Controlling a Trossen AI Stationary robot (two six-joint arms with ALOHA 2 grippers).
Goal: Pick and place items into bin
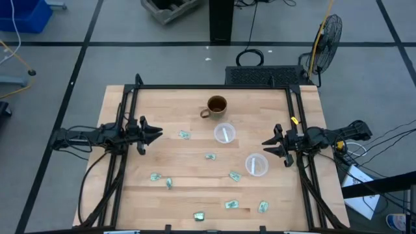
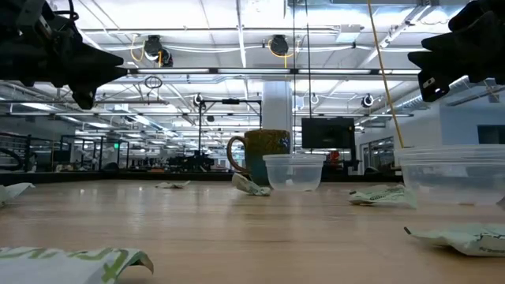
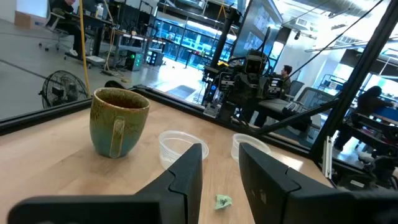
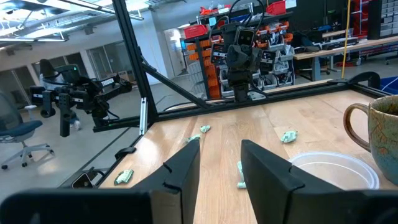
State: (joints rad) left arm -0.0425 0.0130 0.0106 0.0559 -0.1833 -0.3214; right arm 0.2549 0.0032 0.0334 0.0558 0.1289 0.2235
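Note:
Several tiny pale green-and-white items lie scattered flat on the wooden table, among them one (image 1: 184,134) near my left gripper, one (image 1: 210,156) in the middle and one (image 1: 231,204) toward the near edge. Two clear round plastic bins stand right of centre, one (image 1: 224,134) farther back and one (image 1: 256,164) nearer. My left gripper (image 1: 156,133) hovers at the left side, pointing level toward the middle, open with nothing in it (image 3: 221,150). My right gripper (image 1: 268,144) hovers at the right side, pointing level toward the middle, open with nothing in it (image 4: 221,146).
A brown-green mug (image 1: 216,106) stands upright behind the farther clear bin. A black frame (image 1: 214,87) runs along the table's far and side edges. The items lie spread over the near half of the table, with bare wood between them.

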